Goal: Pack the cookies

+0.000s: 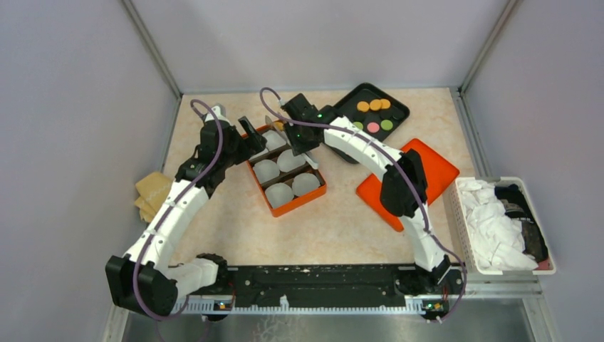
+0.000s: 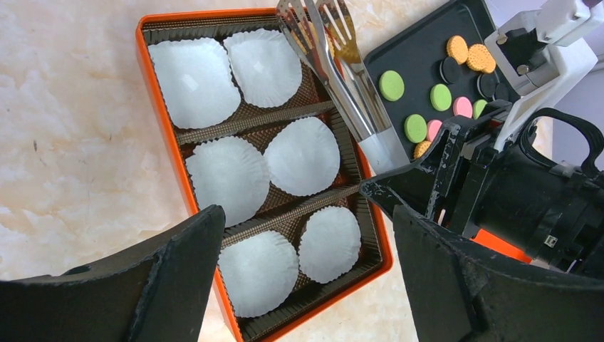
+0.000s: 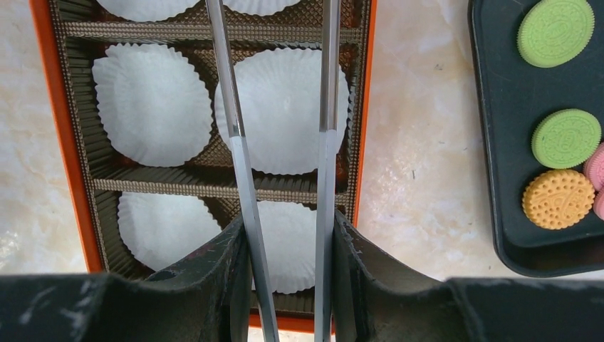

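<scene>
The cookies [image 1: 375, 114], orange, green, pink and dark discs, lie on a black tray [image 1: 350, 100] at the back right. They also show in the left wrist view [image 2: 434, 96] and the right wrist view [image 3: 566, 139]. My right gripper [image 3: 288, 228] is shut on steel tongs [image 3: 326, 107], held over the orange box [image 3: 63, 142]. The tong tips [image 2: 335, 35] hang over the box's far end; an orange-brown patch shows there, and I cannot tell if it is a cookie. My left gripper [image 2: 306, 285] is open and empty above the box's far left corner.
The box [image 1: 322, 191] holds several white paper cups [image 2: 228, 178] in brown ridged compartments. An orange lid [image 1: 434, 171] lies to its right. A white basket of cloths [image 1: 498, 224] stands at the right edge. A tan cloth [image 1: 153, 194] lies at the left.
</scene>
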`<move>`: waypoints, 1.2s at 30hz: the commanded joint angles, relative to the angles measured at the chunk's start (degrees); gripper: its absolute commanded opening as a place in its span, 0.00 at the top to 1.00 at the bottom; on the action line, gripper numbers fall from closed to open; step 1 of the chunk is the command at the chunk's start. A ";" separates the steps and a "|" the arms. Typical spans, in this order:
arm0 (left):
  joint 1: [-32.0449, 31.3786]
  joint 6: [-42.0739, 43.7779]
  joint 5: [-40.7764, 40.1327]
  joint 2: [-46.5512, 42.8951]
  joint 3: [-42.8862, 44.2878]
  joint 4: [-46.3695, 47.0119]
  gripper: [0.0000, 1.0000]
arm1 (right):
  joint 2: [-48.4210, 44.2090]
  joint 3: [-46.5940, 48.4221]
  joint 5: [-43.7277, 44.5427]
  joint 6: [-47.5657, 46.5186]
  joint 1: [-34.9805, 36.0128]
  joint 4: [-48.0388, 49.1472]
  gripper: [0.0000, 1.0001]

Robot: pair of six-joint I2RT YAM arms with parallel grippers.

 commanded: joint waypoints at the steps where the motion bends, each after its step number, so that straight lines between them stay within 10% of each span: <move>1: 0.27 0.31 0.52 -0.08 -0.49 2.86 0.06 | -0.30 0.62 -1.30 0.50 0.85 2.75 1.00; 36: 0.98 2.03 2.43 -0.41 -2.78 4.95 0.06 | 4.95 7.94 -2.24 1.43 1.05 3.30 0.75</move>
